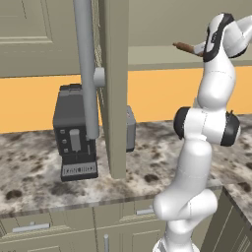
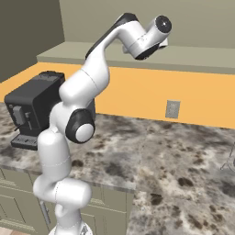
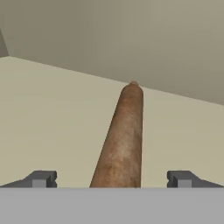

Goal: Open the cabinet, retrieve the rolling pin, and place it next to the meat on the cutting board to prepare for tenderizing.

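Left base view: the cabinet (image 1: 114,88) door stands open at centre; the rolling pin (image 1: 186,47) juts from behind the wrist at upper right, on the shelf. Right base view: the wrist hides it. Hand view: the gripper (image 3: 111,179), jaws wide apart and empty, straddles the pin, whose long axis runs from bottom centre away up the frame.

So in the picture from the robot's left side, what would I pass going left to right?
Coffee machine → grey door handle → edge of the open cabinet door → rolling pin → robot arm.
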### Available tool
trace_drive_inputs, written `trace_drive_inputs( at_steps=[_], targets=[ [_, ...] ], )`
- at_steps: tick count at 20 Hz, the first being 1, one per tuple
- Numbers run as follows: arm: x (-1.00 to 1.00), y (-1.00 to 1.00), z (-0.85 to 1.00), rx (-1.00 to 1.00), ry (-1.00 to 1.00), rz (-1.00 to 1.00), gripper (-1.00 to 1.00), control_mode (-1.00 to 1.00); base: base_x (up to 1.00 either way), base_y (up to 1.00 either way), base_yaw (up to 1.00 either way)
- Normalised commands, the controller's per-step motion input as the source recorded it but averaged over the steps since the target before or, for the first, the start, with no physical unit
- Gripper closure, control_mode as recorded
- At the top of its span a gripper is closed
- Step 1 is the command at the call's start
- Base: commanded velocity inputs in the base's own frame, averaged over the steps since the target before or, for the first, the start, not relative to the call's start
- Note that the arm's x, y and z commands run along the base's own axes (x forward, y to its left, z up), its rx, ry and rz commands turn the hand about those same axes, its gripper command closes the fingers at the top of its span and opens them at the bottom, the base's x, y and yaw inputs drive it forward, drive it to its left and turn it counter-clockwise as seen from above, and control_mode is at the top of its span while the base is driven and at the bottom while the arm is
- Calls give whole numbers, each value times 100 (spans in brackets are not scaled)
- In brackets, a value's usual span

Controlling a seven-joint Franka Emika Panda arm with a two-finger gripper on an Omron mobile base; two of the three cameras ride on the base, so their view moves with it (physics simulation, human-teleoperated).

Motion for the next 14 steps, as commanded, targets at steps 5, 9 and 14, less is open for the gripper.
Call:
trace_drive_inputs(
  at_steps=[5, 9, 14],
  targets=[
    [12, 0, 0, 0, 1, 3, -100, -100, 0, 0, 0],
    [1, 0, -6, 0, 0, 2, 100, -100, 0, 0, 0],
    [0, 0, -17, 0, 0, 3, 100, -100, 0, 0, 0]
  ],
)
